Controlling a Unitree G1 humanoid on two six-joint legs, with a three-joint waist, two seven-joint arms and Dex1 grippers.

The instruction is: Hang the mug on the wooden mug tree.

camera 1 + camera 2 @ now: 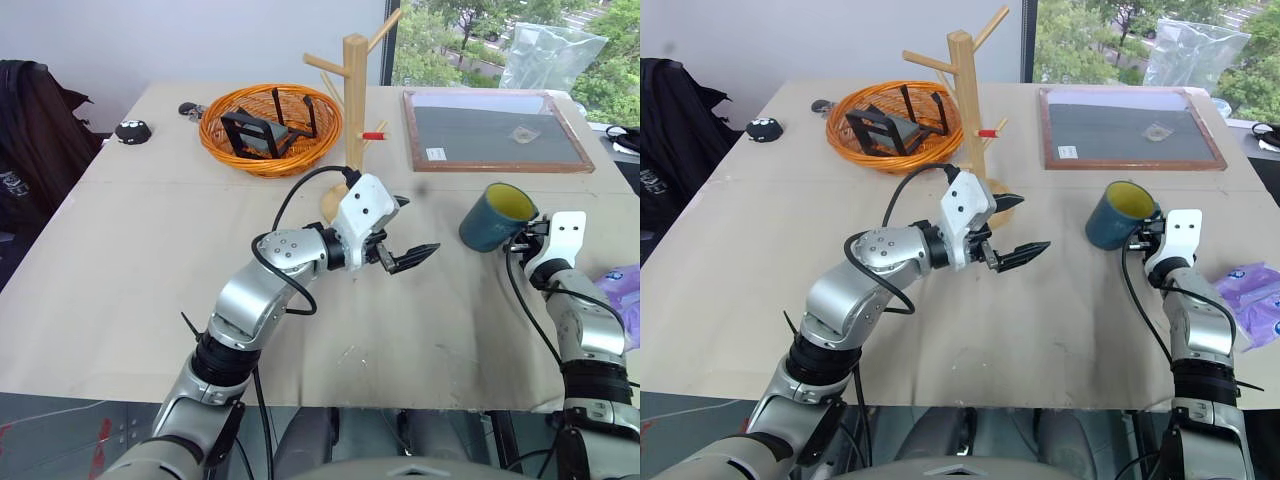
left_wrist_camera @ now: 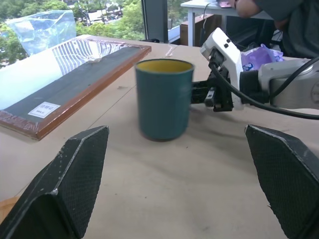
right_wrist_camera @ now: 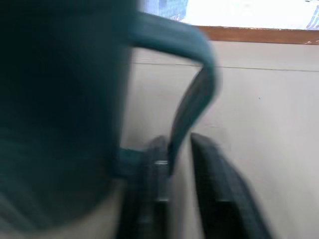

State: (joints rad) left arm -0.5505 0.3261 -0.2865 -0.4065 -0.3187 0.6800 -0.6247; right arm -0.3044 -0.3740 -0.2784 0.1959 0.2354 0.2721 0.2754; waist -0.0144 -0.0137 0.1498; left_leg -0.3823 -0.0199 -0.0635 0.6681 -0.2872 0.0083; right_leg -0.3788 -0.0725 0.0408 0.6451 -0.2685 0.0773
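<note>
We find the right gripper (image 3: 172,164) clenched on the handle of the mug (image 1: 495,217) near the table's (image 1: 120,290) right edge, the left gripper (image 2: 179,184) released, the wooden mug tree (image 1: 353,110) near the far edge.

Mug (image 1: 495,219): teal-blue outside, yellow inside. Mug tree (image 1: 354,90): pale wood, one peg red-tipped. Basket (image 1: 270,128): orange wicker. Tray (image 1: 492,131): dark grey panel, reddish-brown frame. Packet (image 1: 1252,298): purple.

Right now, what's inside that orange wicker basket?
The orange wicker basket holds a black wire stand-like frame with a grey slab leaning in it. Whatever lies beneath, on the basket's floor, is covered.
</note>
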